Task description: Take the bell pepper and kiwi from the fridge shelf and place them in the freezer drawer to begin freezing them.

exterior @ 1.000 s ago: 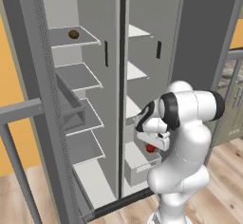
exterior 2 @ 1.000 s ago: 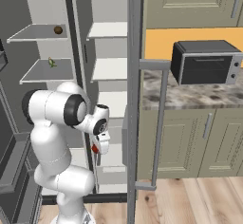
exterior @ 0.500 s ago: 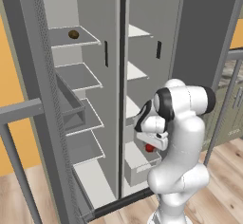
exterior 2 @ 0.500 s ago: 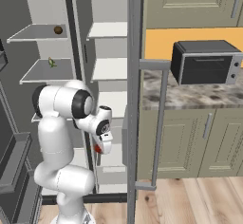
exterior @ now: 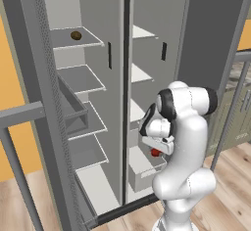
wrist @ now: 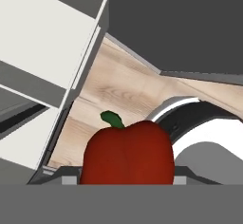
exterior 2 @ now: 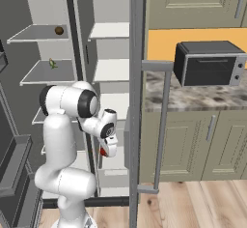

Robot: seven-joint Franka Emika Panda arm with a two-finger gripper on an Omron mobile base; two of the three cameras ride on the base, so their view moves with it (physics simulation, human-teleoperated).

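Observation:
My gripper (exterior: 156, 150) is shut on the glossy red bell pepper (exterior: 155, 152), low in front of the right compartment. In the hand view the bell pepper (wrist: 127, 154) sits between the jaws with its green stem up, and the gripper's fingers show in front of it along the bottom. The pale freezer drawer (exterior: 139, 161) stands pulled out just left of and below the pepper; its thin white walls (wrist: 52, 52) show at the upper left of the hand view. The brown kiwi (exterior: 75, 35) lies on the top left shelf, also seen from the right as the kiwi (exterior 2: 59, 30).
A thin green-yellow item (exterior 2: 52, 64) lies on the second left shelf. The open left door carries a dark grey bin (exterior: 73, 120). The open right door and its handle bar (exterior 2: 161, 125) stand close beside the arm. A microwave (exterior 2: 207, 64) sits on the counter.
The arm's upper links have swung a little toward the fridge. The gripper has stayed shut on the bell pepper and has barely shifted.

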